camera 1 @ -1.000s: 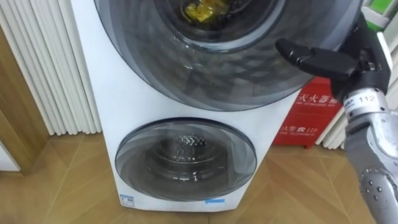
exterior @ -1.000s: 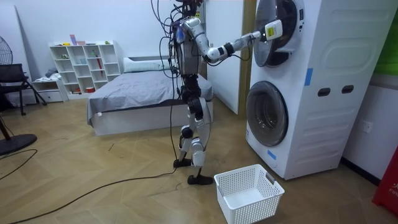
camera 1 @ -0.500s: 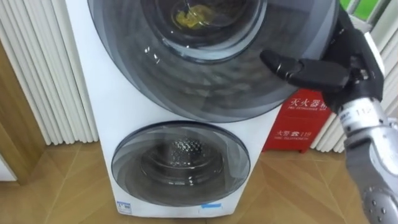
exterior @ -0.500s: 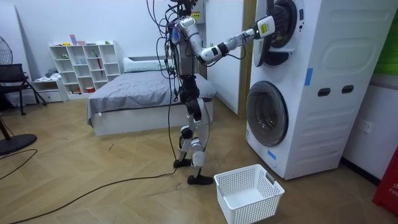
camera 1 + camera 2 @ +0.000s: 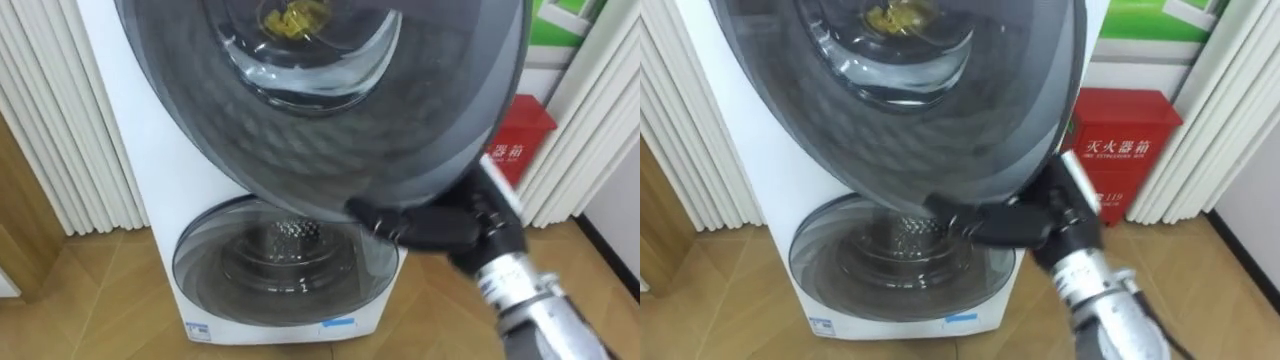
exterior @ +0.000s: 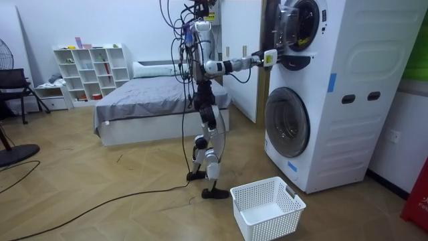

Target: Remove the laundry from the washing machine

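The robot's right hand (image 5: 435,226) comes in from the lower right of the frame. Its dark fingers (image 5: 372,214) are stretched out almost straight toward the left, with their tips against the lower rim of the upper door (image 5: 400,120); they are curled round nothing. This round, smoky-glass door fills the top of the frame and, in the room view, stands swung partly away from the washing machine (image 5: 130,170).

Through the door's glass, at the top centre of the frame, shows a yellow piece of clothing (image 5: 290,18); whether it lies deep in the drum cannot be told. Below the hand, in the lower centre, sits the lower door (image 5: 280,265), shut flat against the white front.

To the right of the machine a red box (image 5: 515,140) stands by white slats, and more white slats (image 5: 50,120) run down the left edge.

In the room view the robot stands upright facing the machine, one arm raised to the door, with a white basket (image 6: 267,207) on the floor near its feet and a bed (image 6: 147,100) behind it.
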Available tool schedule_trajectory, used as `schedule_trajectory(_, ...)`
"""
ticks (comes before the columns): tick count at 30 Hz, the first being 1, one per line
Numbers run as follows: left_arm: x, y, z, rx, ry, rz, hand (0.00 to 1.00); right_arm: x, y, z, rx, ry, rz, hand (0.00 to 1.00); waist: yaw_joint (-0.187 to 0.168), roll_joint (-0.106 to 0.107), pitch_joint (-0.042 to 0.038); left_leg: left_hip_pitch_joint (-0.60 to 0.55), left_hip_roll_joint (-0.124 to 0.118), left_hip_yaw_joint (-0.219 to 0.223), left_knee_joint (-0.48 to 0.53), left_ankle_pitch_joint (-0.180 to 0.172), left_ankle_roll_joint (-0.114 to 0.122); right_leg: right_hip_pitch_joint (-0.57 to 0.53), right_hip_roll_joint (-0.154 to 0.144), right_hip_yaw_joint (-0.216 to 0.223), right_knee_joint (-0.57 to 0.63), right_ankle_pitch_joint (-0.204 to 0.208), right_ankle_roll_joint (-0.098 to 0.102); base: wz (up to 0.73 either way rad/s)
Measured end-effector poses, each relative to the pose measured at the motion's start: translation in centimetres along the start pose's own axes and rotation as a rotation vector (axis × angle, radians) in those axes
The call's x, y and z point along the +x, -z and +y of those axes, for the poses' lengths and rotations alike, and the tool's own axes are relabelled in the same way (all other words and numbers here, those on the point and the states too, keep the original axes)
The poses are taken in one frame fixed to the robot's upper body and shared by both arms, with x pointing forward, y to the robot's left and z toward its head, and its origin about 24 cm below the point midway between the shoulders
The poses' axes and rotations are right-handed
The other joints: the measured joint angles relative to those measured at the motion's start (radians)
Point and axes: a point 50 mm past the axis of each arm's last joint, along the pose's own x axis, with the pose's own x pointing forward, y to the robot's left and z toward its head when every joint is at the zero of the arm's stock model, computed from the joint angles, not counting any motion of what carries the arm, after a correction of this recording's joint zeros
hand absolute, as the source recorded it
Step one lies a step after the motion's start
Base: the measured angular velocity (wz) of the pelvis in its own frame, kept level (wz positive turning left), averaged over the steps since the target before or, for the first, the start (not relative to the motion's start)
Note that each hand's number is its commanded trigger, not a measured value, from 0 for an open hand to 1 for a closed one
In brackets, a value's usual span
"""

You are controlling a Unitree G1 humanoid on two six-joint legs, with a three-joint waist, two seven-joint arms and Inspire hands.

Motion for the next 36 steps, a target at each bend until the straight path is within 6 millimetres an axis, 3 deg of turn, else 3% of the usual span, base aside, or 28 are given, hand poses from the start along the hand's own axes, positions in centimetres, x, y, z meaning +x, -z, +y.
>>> schedule_trajectory(7, 0.0, -0.1, -0.4, 0.002, 0.015, -0.004, 0.0, -0.1, 0.2, 1.5, 0.014, -0.144, 0.01, 0.0, 0.0, 0.015, -0.0022, -0.011, -0.001, 0.001, 0.0, 0.0, 0.0, -0.009, -0.003, 0.0, 0.002, -0.002, 0.001, 0.02)
schedule_trajectory(17, 0.0, -0.2, -0.5, -0.001, 0.049, -0.019, 0.0, -0.1, -0.2, 2.1, 0.002, -0.236, 0.008, 0.0, 0.005, 0.017, -0.0043, -0.015, -0.001, 0.004, 0.002, 0.0, 0.0, -0.018, 0.0, 0.002, 0.008, -0.002, 0.001, -0.01)
schedule_trajectory(21, 0.0, -0.5, -0.6, -0.002, 0.062, -0.037, 0.0, -0.1, -0.8, 2.5, -0.066, -0.284, 0.003, 0.0, 0.027, 0.016, -0.0051, -0.018, 0.0, 0.018, 0.002, 0.0, 0.0, -0.035, -0.001, 0.007, 0.02, -0.003, -0.004, -0.11)
schedule_trajectory(26, 0.2, -0.8, -0.5, 0.004, 0.055, -0.042, 0.0, -0.1, -1.1, 3.3, -0.124, -0.341, 0.005, 0.0, 0.051, 0.006, -0.0043, -0.024, 0.003, 0.014, 0.008, 0.005, -0.005, -0.04, -0.001, 0.001, 0.026, -0.003, -0.01, -0.01)
schedule_trajectory(31, 0.2, -0.9, 0.4, 0.012, 0.043, -0.047, 0.0, 0.1, -1.0, 3.7, -0.143, -0.33, 0.014, 0.0, 0.07, -0.034, -0.0048, -0.027, 0.009, 0.012, 0.013, 0.009, -0.013, -0.044, 0.001, 0.001, 0.035, -0.007, -0.018, 0.0)
schedule_trajectory(36, 0.2, -1.1, 0.4, 0.012, 0.043, -0.054, 0.0, 0.1, -0.9, 3.7, -0.14, -0.32, 0.019, 0.0, 0.086, -0.034, -0.0048, -0.033, 0.009, 0.011, 0.016, 0.01, -0.015, -0.047, 0.001, 0.001, 0.037, -0.005, -0.019, 0.0)
